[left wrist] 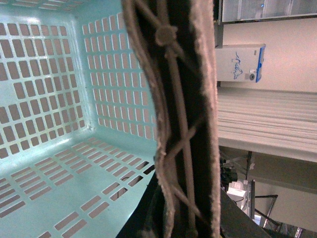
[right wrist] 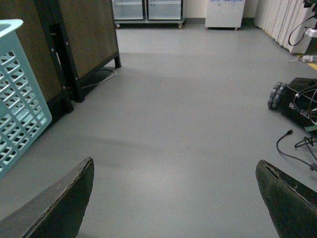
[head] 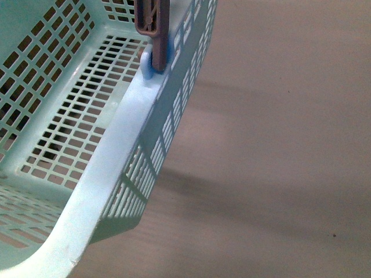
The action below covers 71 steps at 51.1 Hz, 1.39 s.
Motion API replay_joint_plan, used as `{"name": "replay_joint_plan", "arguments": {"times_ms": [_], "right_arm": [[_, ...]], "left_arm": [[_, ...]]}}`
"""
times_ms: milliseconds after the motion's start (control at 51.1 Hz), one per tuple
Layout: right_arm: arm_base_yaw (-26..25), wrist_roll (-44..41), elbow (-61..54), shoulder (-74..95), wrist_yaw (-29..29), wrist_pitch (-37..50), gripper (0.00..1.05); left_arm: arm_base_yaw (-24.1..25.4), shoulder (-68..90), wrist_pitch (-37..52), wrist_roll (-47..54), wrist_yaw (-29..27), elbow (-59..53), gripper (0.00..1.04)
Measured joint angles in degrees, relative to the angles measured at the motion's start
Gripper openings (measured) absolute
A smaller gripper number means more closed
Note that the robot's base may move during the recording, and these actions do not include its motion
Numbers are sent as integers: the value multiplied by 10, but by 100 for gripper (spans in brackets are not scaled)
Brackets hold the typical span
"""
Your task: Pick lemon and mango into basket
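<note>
The pale blue-green basket (head: 124, 124) fills the left of the front view, seen close and tilted, with its brownish-mauve handle (head: 153, 20) upright at the top. It seems lifted off its support. Its slotted floor and walls look empty in the front view and in the left wrist view (left wrist: 59, 99). My left gripper (left wrist: 173, 225) is shut on the handle (left wrist: 185, 99), which runs right across that view. My right gripper (right wrist: 176, 191) is open and empty, with only grey floor between its fingers. One basket wall shows in the right wrist view (right wrist: 17, 104). The lemon and the mango are out of view.
The right wrist view shows a grey floor (right wrist: 188, 99), a dark brown panel on black legs (right wrist: 74, 44), metal shelving at the back, a white cabinet (right wrist: 225, 12), and a black wheeled device with cables (right wrist: 297, 101).
</note>
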Motion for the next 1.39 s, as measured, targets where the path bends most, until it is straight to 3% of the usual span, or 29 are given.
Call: {"name": "replay_joint_plan", "arguments": {"times_ms": [1391], "right_arm": [[0, 0, 0, 0, 0, 0, 96]], "left_arm": [[0, 0, 0, 1, 0, 0, 7]]}}
